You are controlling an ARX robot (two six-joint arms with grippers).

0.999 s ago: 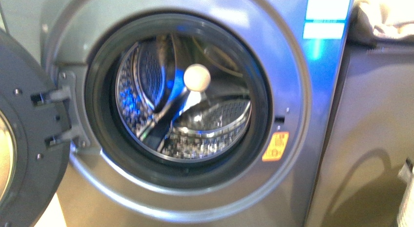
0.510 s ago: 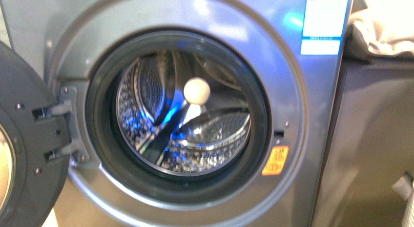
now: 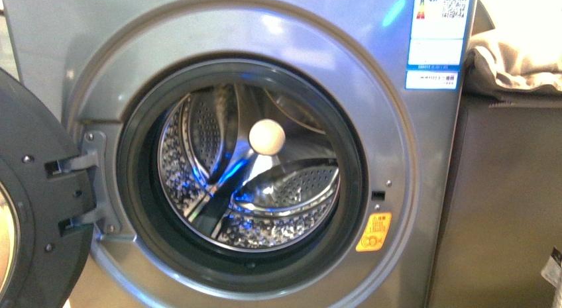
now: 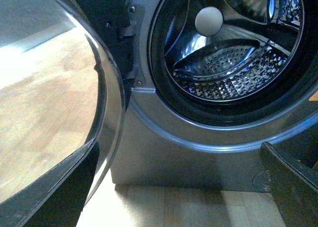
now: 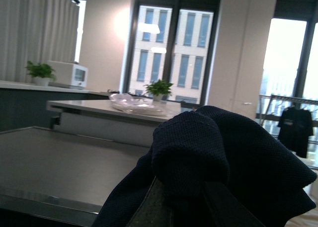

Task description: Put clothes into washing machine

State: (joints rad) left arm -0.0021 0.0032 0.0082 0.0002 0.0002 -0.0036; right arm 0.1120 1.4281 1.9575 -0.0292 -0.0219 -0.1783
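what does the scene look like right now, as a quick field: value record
washing machine: silver-grey front loader, porthole facing the camera
door: swung open to the left
drum: perforated steel, no cloth inside
clothes: dark navy garment, bunched in the right claw, not yet in the drum
left claw: open, empty, low before the porthole
beside the machine: beige cloth on a grey cabinet

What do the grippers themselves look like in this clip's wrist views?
Left gripper: two black, flat, angular fingers. Right gripper: dark fingers, one with a pale grey speckled inner face, tips hidden under the clothes. No cables or markings show; the arms are out of view.
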